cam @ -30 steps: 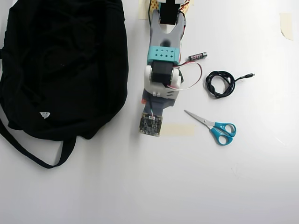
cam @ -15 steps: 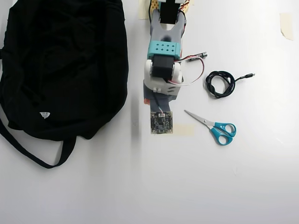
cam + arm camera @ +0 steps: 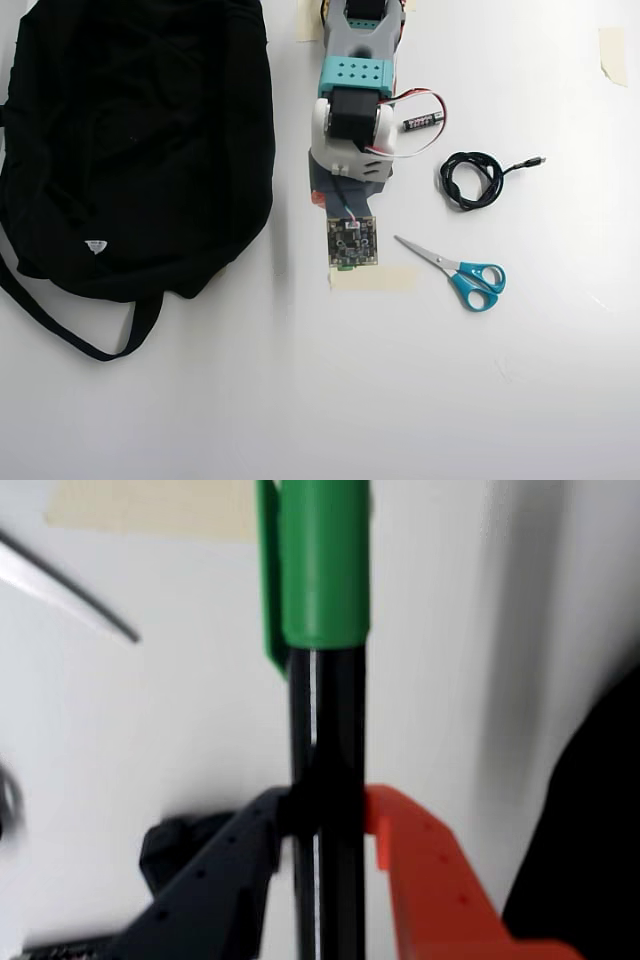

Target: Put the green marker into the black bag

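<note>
In the wrist view the green marker (image 3: 320, 560) stands upright in the picture, its bright green cap at the top and its black barrel running down between my fingers. My gripper (image 3: 328, 812) is shut on the barrel, with the black finger (image 3: 225, 865) on the left and the orange finger (image 3: 425, 870) on the right. The black bag (image 3: 600, 830) shows as a dark edge at the right. In the overhead view the black bag (image 3: 130, 140) fills the left side. The arm (image 3: 352, 120) reaches down from the top centre and covers the gripper.
Blue-handled scissors (image 3: 460, 272) lie right of the arm's tip, with a strip of beige tape (image 3: 372, 278) just below the tip. A coiled black cable (image 3: 470, 180) and a small battery (image 3: 422, 121) lie to the right. The bag's strap (image 3: 70, 330) loops out at the lower left.
The arm's tip has swung slightly right, away from the bag, and pulled back a little toward the base. The bag, scissors and cable have not moved.
</note>
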Controlling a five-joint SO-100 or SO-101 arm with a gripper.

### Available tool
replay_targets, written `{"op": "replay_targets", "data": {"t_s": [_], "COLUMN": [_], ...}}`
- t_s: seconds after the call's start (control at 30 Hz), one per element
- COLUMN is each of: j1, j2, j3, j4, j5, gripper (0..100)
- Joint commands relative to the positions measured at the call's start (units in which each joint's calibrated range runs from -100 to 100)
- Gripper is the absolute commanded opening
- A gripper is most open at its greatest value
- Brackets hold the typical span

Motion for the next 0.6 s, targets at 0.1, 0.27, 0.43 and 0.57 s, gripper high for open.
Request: {"op": "replay_targets", "data": {"t_s": [0.1,0.27,0.43,0.57], "j1": [-0.83,-1.13,-1.13,-1.13], "j2": [-8.19,-9.1,-10.68,-13.83], "j3": [3.87,5.13,5.85,9.36], "j4": [0.77,0.77,0.77,0.77], "j5": [-0.15,-0.2,-0.04,-0.09], "gripper": [2,2,2,2]}}
